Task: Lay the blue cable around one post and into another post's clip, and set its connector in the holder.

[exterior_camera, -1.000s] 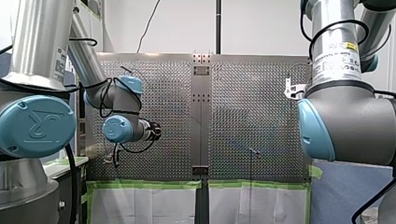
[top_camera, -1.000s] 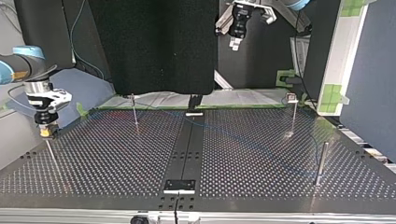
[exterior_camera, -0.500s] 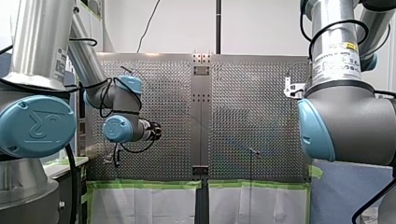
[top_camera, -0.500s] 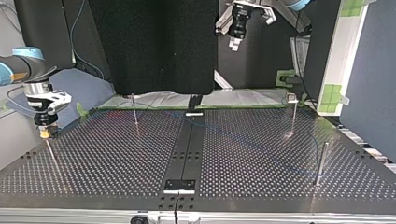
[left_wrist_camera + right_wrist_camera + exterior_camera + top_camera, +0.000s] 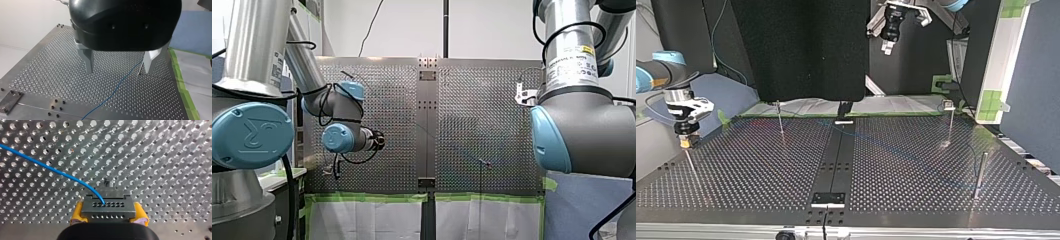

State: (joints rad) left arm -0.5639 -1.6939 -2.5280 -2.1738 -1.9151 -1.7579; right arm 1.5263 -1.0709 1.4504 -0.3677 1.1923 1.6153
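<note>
At the top view's nine o'clock, my right tool [image 5: 686,141] clamps the connector [image 5: 108,207] above the holder post [image 5: 108,182], likely to seat it. My left tool [image 5: 118,71] hangs wide open, empty.

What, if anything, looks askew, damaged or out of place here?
Nothing stands out. The blue cable lies slack but untangled on the perforated table, its connector sits square in my right gripper, and my left gripper hangs open and empty.
</note>
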